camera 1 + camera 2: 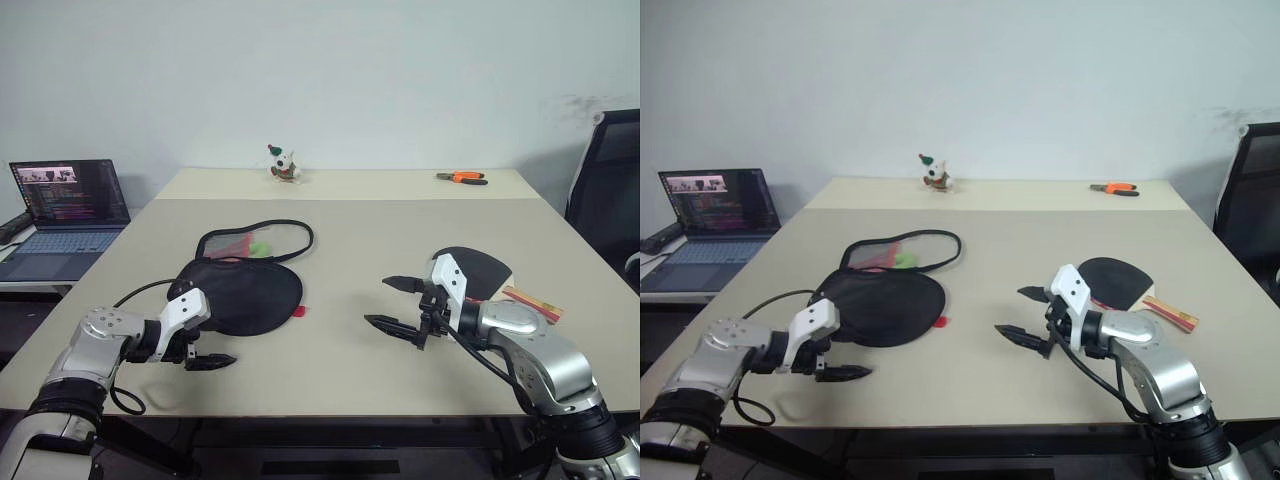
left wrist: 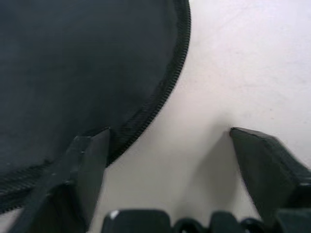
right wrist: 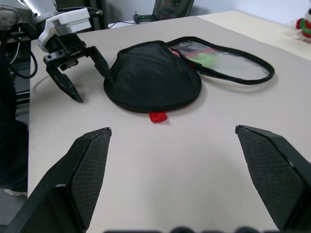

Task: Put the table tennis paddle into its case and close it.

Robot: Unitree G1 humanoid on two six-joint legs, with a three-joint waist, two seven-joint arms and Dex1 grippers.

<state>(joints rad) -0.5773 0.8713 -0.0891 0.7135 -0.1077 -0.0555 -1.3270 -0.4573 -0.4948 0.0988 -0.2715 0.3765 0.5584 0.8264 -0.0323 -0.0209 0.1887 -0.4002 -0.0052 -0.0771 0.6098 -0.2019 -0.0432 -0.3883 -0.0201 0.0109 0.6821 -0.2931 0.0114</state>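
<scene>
Case (image 1: 245, 290): lies open on the bench (image 1: 400, 240), black half toward the robot, clear half folded away beyond it with something green and red inside; a small red tab pokes out at its near edge.
Case from left end effector (image 1: 205, 352): just ahead of the fingers and slightly inward; in the left wrist view the zip edge curves past one fingertip (image 2: 92, 160).
Left end effector state: fingers parted, nothing between them, hanging low over the bench at the case's near rim; whether a finger touches the fabric I cannot tell.
Table tennis paddle (image 1: 480, 272): flat on the bench just beyond and outward of the right end effector (image 1: 395, 305); its long axis runs from the black face near the wrist out to the handle, which points away to the robot's right.
Right end effector state: spread wide, empty, aimed across the bench toward the case.
Nearer arm: right for the paddle, left for the case.
Judged next: the right must turn back toward the paddle while the left pins the case.
</scene>
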